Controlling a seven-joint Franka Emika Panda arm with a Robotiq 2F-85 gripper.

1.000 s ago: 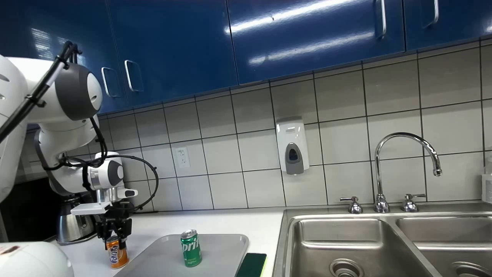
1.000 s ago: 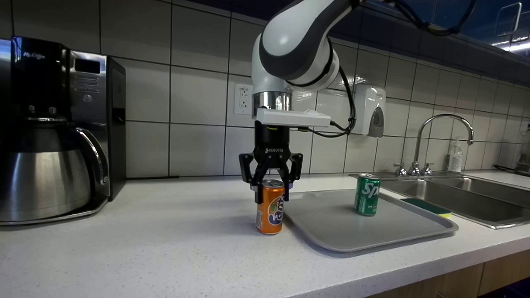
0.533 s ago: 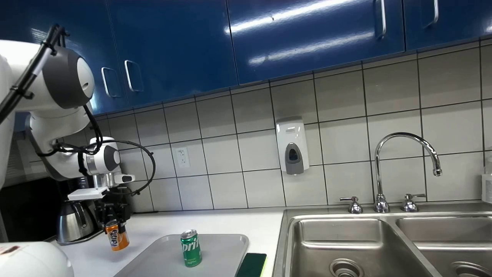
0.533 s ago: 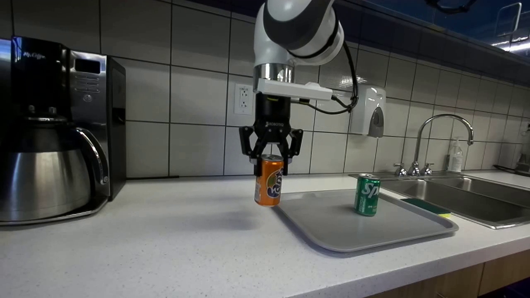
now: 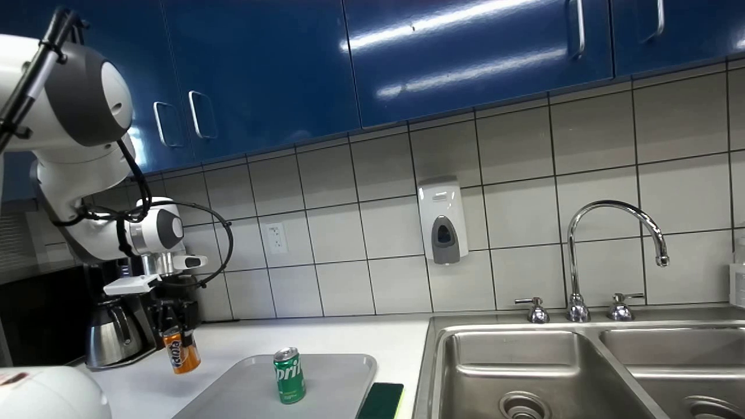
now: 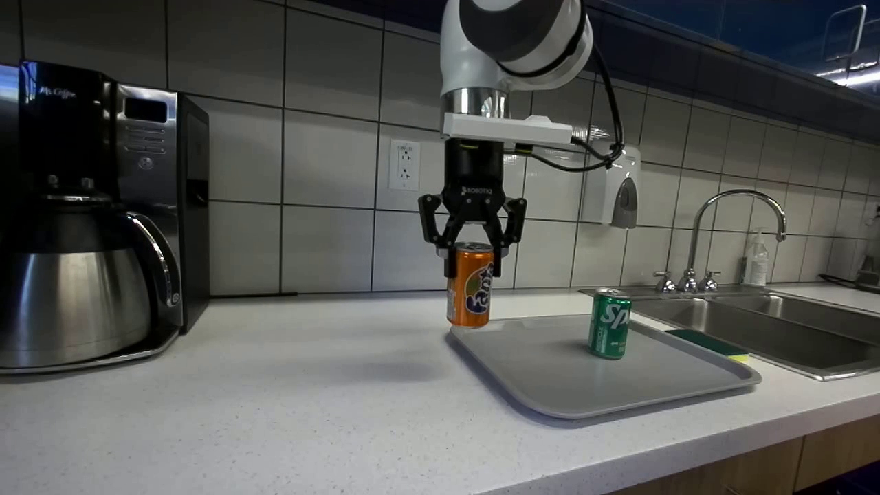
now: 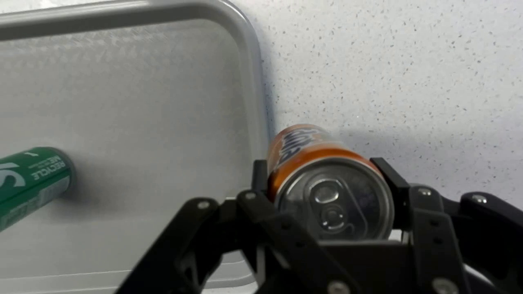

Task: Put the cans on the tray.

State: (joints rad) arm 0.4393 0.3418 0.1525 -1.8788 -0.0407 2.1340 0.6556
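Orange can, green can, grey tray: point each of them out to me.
Orange can [image 6: 470,287]: in an exterior view, on the middle of its printed side.
Green can [image 6: 609,324]: in an exterior view, on the middle of its side.
Grey tray [image 7: 151,110]: in the wrist view, on its bare flat surface.

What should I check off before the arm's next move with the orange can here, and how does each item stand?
1. The gripper is closed on the orange can: ok, held from two sides.
2. The orange can is off the counter: ok, in the air in both exterior views.
3. The orange can is above the tray: not ok; in the wrist view it hangs beside the tray's edge.
4. The green can stands upright on the tray: ok.
5. Room to set down: ok; bare tray shows beside the green can.
6. Grip firm enough not to slip: cannot tell; pressure does not show.
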